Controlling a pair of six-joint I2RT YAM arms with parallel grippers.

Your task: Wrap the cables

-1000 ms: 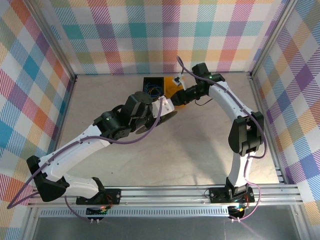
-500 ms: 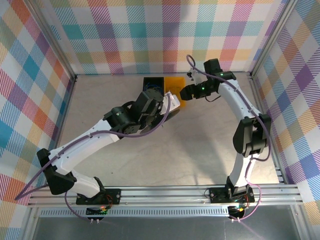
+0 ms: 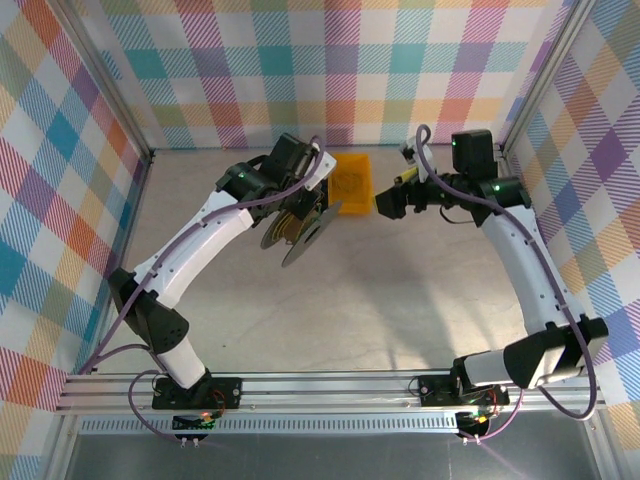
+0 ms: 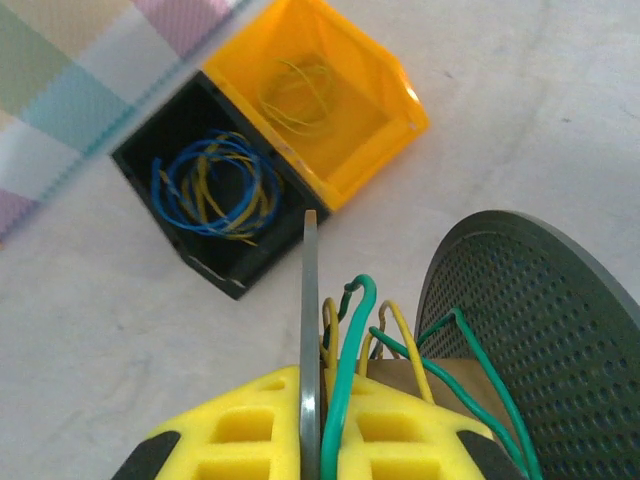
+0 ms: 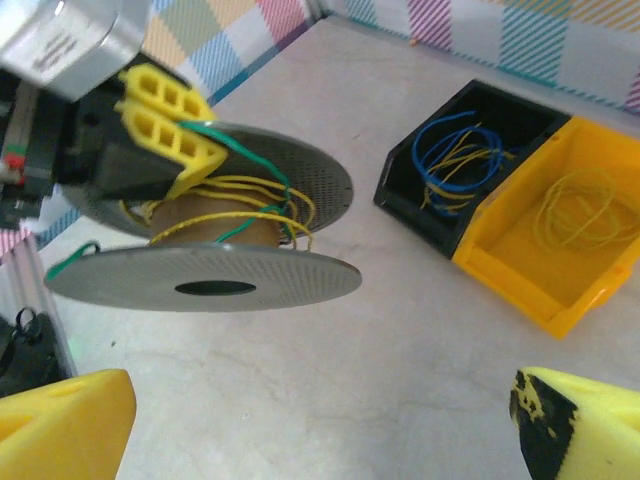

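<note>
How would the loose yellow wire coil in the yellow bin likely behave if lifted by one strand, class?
The yellow wire coil would probably sag and spread, since its thin loops lie loose and uneven. It likely weighs little, being so fine. Loops may snag on the yellow bin wall.

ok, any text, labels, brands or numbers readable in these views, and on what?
Silver label on the left arm's wrist: a few lines of small dark print, too blurred to read.
Yellow bin: no text visible.
Black bin: no text visible.
Spool: no text visible on either flange.
Nothing else legible in any view.
</note>
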